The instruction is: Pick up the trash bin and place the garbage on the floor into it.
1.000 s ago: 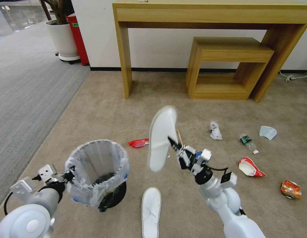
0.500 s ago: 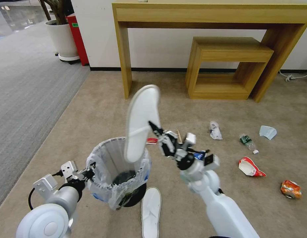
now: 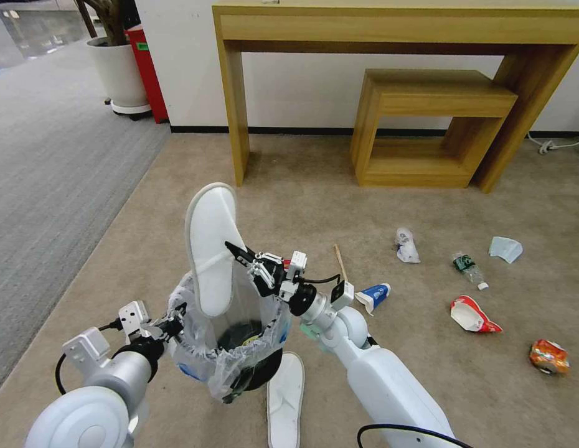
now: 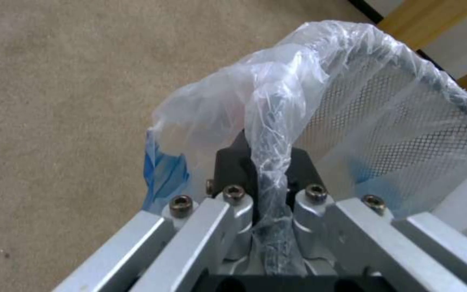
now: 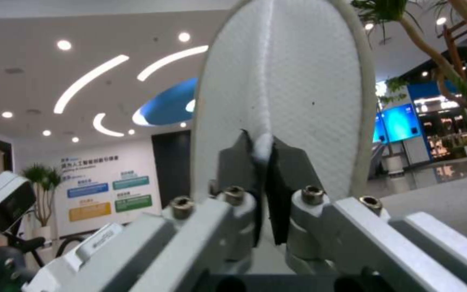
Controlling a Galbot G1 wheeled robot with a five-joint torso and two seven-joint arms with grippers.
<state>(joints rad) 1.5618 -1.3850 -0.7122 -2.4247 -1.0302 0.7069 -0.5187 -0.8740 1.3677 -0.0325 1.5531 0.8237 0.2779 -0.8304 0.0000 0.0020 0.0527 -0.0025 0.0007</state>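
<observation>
At far left, left gripper (image 3: 171, 325) raised off the floor (image 3: 177, 211), fingers clamped on the bag-lined rim of the trash bin (image 3: 230, 339). Just right, right gripper (image 3: 240, 254), fingers pinched on a white slipper (image 3: 210, 249), toe up, heel now dipping into the bin's mouth. A second ago held well to the right of the bin; since swung across and raised, so probably close to release. Left on the carpet: one more slipper (image 3: 284, 398), one stick (image 3: 340, 261), two cups (image 3: 373, 296) (image 3: 471, 315), one small bag (image 3: 406, 245), one bottle (image 3: 469, 268), one mask (image 3: 505, 248), one can (image 3: 548, 356).
</observation>
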